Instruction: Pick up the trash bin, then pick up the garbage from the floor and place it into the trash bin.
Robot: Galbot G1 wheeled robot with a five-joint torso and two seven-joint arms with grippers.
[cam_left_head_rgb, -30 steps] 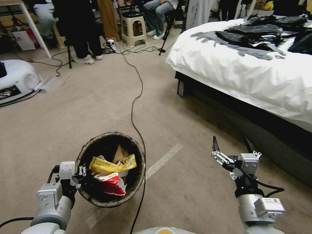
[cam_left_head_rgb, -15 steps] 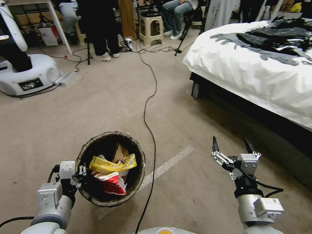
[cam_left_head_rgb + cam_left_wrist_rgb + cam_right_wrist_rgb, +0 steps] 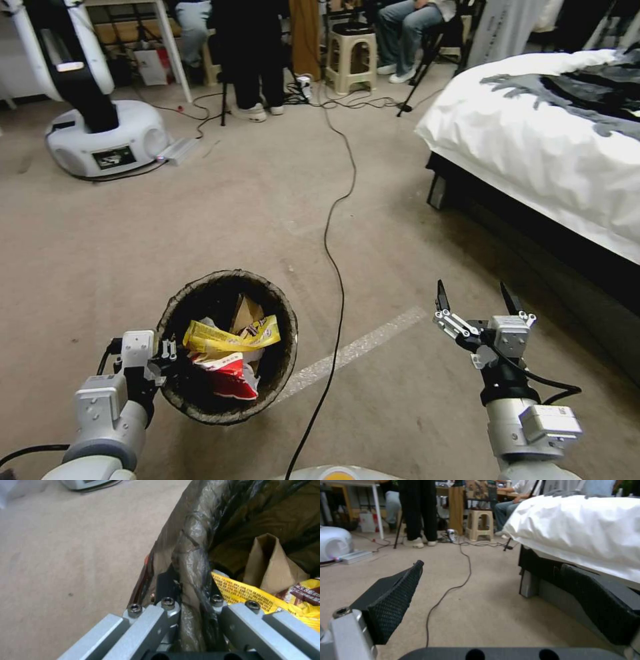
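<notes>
- The small round trash bin point(image 3: 228, 407), its rim wrapped in a dark brown-black plastic bag liner, hangs low at the robot's left side, above the beige carpet point(image 3: 200, 220).
- The left gripper point(image 3: 162, 355) is clenched on the near-left edge of the bin's rim; in the left wrist view its grey fingers point(image 3: 146, 625) pinch a fold of the liner between them.
- Inside the bin lies the garbage point(image 3: 230, 350): a long yellow wrapper on top, a red-and-white snack packet beneath it, and a folded piece of brown paper point(image 3: 271, 565) standing behind them.
- The right gripper point(image 3: 477, 298) hovers at the robot's right side, well apart from the bin, with its two black fingers point(image 3: 391, 597) spread wide and nothing between them.
- A thin black cable point(image 3: 337, 267) runs along the carpet between the two arms, crossing a pale strip of tape point(image 3: 373, 340) on the floor.
- A bed with a white duvet point(image 3: 553, 153) stands to the right.
- A white round-based machine point(image 3: 107, 137) sits on the floor at far left.
</notes>
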